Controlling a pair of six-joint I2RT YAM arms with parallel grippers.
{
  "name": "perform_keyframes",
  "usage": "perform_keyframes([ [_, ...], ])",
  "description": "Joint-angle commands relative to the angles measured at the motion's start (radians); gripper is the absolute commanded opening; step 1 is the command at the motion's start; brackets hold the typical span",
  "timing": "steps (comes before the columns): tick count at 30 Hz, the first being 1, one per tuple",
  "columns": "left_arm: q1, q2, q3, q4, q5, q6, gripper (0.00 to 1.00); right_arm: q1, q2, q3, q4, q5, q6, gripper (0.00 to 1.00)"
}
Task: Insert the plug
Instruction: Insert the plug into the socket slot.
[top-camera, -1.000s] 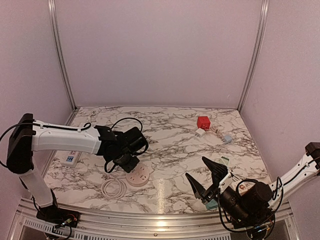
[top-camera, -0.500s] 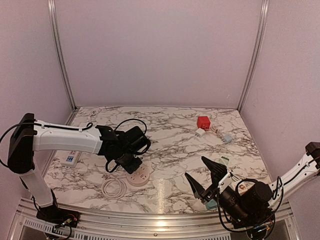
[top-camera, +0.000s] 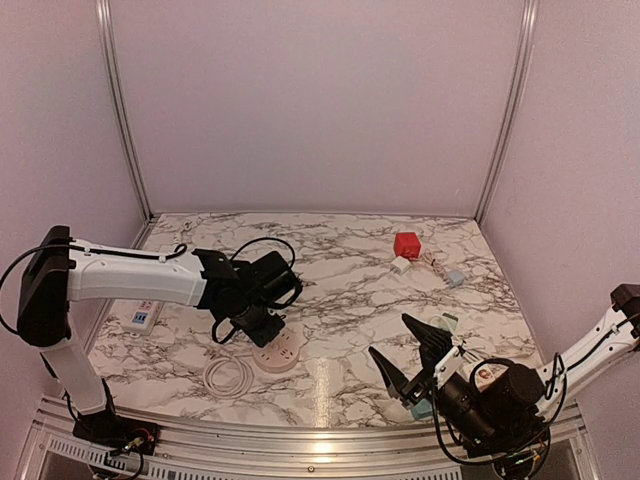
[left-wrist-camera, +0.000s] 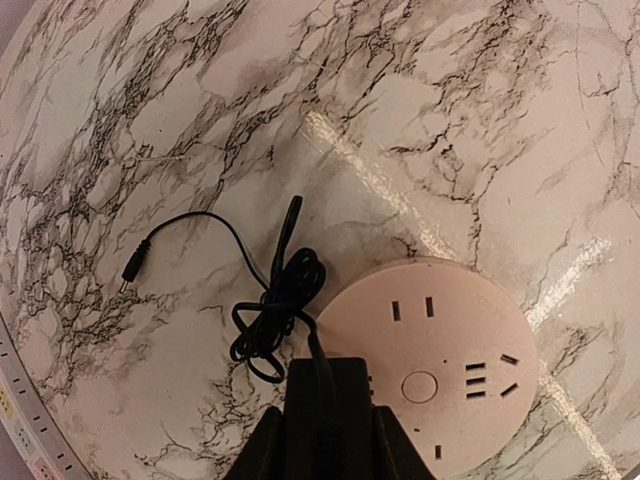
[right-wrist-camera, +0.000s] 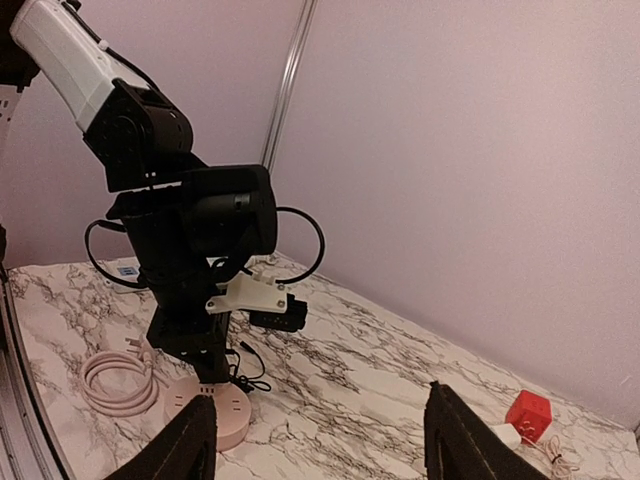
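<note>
Top view: left end effector (top-camera: 257, 323) hangs low over the round pale-pink socket hub (top-camera: 279, 352) on the marble table (top-camera: 350, 280). Right end effector (top-camera: 392, 338) is spread open, empty, well apart.

Left wrist: jaws are clamped on the black block-shaped plug (left-wrist-camera: 325, 405), which is above the hub's near-left rim. Prongs are hidden, so centre over a slot pair first.

Right wrist: arm looks near upright. Press straight down.

The marble table (top-camera: 340, 300) carries 1 round pink socket hub (top-camera: 277, 352), 1 coiled pink cable (top-camera: 228, 376), 1 black plug (left-wrist-camera: 325, 400), 1 white power strip (top-camera: 142, 318), 1 red cube (top-camera: 406, 245), 1 small white block (top-camera: 400, 266) and 1 small pale-blue block (top-camera: 455, 278).
</note>
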Motion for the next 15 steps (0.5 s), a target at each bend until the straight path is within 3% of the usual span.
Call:
perform_keyframes([
  [1,0.001,-0.019,-0.005,-0.041,0.075,0.016,0.23,-0.007,0.013,0.041,-0.006,0.000,0.003,0.65],
  [15,-0.003,-0.023,-0.024,-0.055,0.099,0.020,0.23,-0.006,0.020,0.045,-0.012,-0.003,0.001,0.65],
])
